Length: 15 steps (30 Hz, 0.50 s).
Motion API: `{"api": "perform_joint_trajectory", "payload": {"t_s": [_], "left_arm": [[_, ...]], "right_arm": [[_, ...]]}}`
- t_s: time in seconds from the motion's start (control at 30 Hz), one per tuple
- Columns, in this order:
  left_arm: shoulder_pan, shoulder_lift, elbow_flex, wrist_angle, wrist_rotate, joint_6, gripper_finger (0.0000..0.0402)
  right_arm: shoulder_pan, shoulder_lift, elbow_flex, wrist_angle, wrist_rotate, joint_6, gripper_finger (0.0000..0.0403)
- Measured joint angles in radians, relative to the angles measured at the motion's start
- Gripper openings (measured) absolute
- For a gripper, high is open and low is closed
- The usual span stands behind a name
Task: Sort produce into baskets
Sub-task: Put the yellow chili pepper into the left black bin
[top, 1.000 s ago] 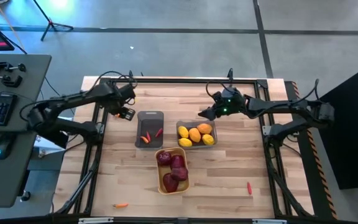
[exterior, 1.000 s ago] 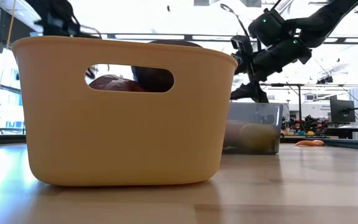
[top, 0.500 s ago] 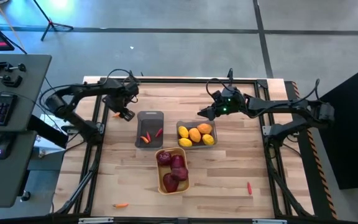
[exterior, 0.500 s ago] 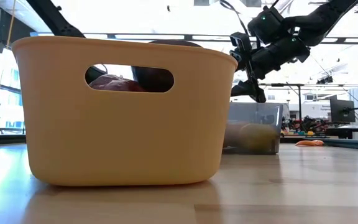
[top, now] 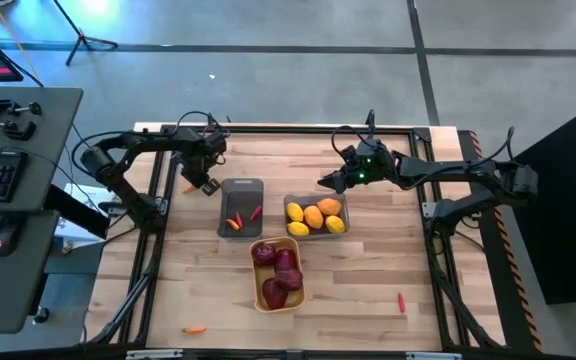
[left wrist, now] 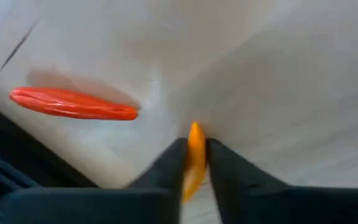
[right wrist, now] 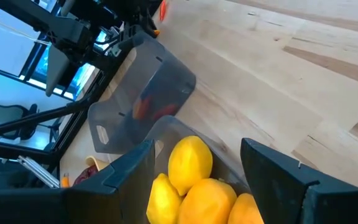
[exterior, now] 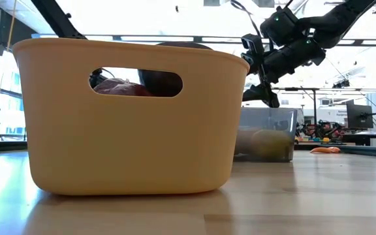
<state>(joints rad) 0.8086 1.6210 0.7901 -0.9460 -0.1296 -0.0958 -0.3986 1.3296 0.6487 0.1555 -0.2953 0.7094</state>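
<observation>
With sorting nearly done, nearest in the low view: the yellow-orange basket [exterior: 129,117], bottom centre of the high view, holding the dark red round ones [top: 279,272]. On the bare surface [top: 368,270] at the lower edge, two stray chili peppers [top: 195,329] not yet sorted. Mid-frame: grey basket [top: 241,208] with thin red pieces, beside it a second grey basket [top: 315,216] of yellow and orange ovals [right wrist: 190,163]. Farther up, right pincer [top: 326,183] hovering just beyond the ovals — fingers apart, empty. Upper left, left pincer [left wrist: 194,163] clamped on a small orange chili pepper [left wrist: 195,149], a red chili pepper lying nearby. Step in hand — picking up the orange chili pepper. Next, likely: lift, carry over the neighbouring grey basket, release.
</observation>
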Motion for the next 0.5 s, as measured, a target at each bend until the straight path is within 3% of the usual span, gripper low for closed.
{"api": "perform_joint_trajectory", "payload": {"t_s": [0.03, 0.1, 0.37, 0.5], "left_arm": [[0.004, -0.014, -0.003, 0.000, 0.005, 0.006, 0.0030], [0.019, -0.063, -0.008, 0.005, 0.005, -0.009, 0.0012], [-0.003, -0.467, -0.005, 0.026, 0.026, -0.149, 0.0004], [-0.118, -0.625, -0.005, 0.118, 0.150, -0.336, 0.0001]], "right_arm": [[0.000, 0.000, 0.000, 0.000, 0.005, -0.001, 0.0227], [0.000, 0.000, 0.000, 0.000, 0.009, 0.001, 0.0227], [0.000, 0.000, 0.000, 0.000, 0.055, 0.033, 0.0227], [0.000, 0.000, 0.000, 0.000, 0.086, 0.050, 0.0227]]}}
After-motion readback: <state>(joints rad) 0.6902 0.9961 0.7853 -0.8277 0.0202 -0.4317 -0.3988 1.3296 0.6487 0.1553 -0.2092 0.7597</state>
